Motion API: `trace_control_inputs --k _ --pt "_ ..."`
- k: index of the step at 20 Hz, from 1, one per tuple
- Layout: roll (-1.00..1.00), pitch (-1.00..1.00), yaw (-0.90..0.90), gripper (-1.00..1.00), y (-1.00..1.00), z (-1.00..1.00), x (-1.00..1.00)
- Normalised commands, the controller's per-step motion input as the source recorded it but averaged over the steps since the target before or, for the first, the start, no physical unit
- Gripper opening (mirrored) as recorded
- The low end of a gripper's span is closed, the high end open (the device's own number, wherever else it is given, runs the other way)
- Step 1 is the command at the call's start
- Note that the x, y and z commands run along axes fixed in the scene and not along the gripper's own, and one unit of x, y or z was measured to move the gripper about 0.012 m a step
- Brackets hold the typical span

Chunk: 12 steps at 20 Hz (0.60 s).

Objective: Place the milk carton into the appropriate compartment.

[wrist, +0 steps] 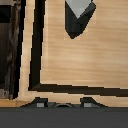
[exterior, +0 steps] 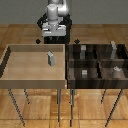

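Observation:
The milk carton is a small grey-white box with a peaked top. It stands upright on the floor of the light wooden tray at the exterior view's left. My gripper hangs above the tray's far edge, behind the carton and apart from it. In the wrist view the carton lies well ahead of my gripper. Both fingertips show far apart with nothing between them, so the gripper is open and empty.
A dark partitioned tray with several compartments stands at the exterior view's right, touching the wooden tray. Small grey items sit in some compartments. The wooden tray's dark wall shows in the wrist view. Both trays stand on thin legs.

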Motion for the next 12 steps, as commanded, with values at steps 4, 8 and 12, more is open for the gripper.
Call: trace_control_inputs --k 4,8,12 --pt "0.00 0.00 0.00 1.00 0.00 0.00 0.00" --pt "0.00 0.00 0.00 1.00 0.00 0.00 0.00" --pt "0.00 0.00 0.00 1.00 -0.25 0.00 0.00"
